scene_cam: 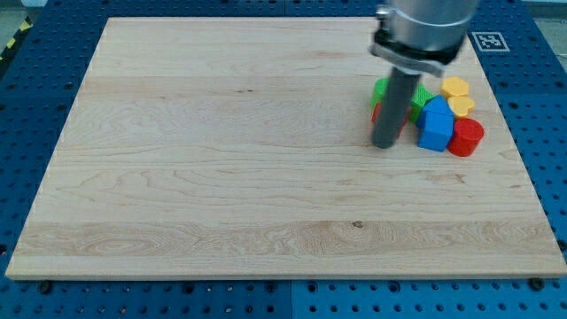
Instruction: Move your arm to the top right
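Your tip (pixel 384 144) rests on the tabletop (pixel 221 177), touching the left edge of a cluster: green block (pixel 423 99), blue blocks (pixel 435 124), red cylinder (pixel 466 137), yellow blocks (pixel 457 94). You carry no fingers. Swing around the cluster's top to reach the upper-right corner without scattering it.

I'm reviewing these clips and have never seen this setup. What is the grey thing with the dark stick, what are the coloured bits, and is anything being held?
One camera looks down at a wooden board. The grey part is a robot arm ending in a plain rod; my tip slides on the board and pushes blocks, so nothing is held. It sits at the left edge of a cluster near the view's right: two blue blocks, a red cylinder, two yellow blocks, green blocks and a red block partly hidden behind the rod.
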{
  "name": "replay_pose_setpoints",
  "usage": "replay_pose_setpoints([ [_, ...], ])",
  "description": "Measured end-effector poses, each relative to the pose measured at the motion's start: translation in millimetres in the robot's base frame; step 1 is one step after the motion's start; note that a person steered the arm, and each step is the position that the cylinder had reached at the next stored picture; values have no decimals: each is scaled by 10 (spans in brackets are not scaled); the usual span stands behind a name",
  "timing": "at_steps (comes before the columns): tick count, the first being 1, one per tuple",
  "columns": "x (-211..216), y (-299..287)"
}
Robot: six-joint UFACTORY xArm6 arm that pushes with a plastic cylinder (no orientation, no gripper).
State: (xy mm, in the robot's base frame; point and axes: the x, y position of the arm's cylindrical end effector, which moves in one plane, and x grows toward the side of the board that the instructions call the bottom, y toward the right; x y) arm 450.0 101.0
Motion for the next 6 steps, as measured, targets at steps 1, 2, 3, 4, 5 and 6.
replay_pose_setpoints([
  [1,-349,-736],
  [2,-659,-985],
  [3,-1271,-985],
  [4,-1836,-591],
  [5,-2041,484],
  [6,-2038,1720],
])
